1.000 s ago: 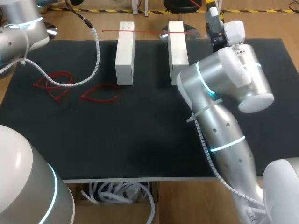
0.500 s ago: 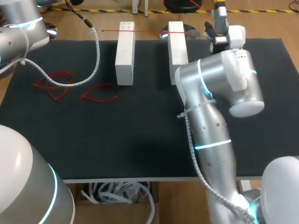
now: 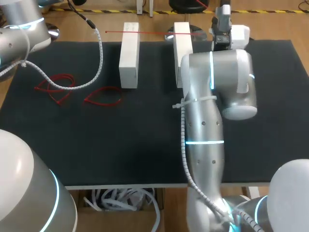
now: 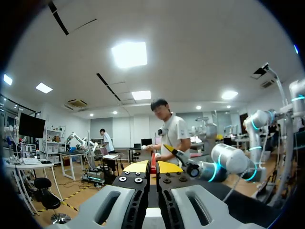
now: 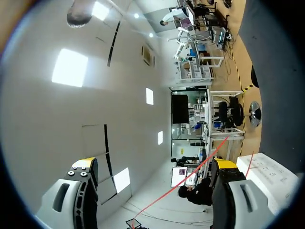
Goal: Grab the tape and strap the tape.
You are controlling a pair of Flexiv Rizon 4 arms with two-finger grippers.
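Right wrist view, and the right gripper [image 5: 155, 163] stands wide open with nothing in its grasp. The red tape [image 5: 200, 162] runs on a slant through the gap between the two fingers and touches neither. That is the relation that matters: the tape's long axis crosses the line between the fingertips, so by my reading a plain closing would pinch it. The right white block [image 5: 267, 174] sits just beside one finger, on its outer side.

Head view now: the tape lies taut across the top of the right white block, carries on over the left white block [image 3: 129, 53] and ends just past it. Its other end leaves the right white block toward the right gripper, which hangs just beyond that block at the far edge of the table [image 3: 145, 140]. The right arm [image 3: 212, 96] is plainly the nearer one. The left arm [image 3: 19, 34] sits well apart from the right white block, and its gripper is out of this view.

Left wrist view: the left gripper [image 4: 153, 168] has its yellow tips drawn together, with a sliver of red at the seam, a red tape held between the fingertips.

Hidden: the right arm's bulk covers the near part of the right white block, and the tape's end by the right gripper is hard to make out. Spare red loops [image 3: 53, 87] lie well apart from the right white block, beyond the left one
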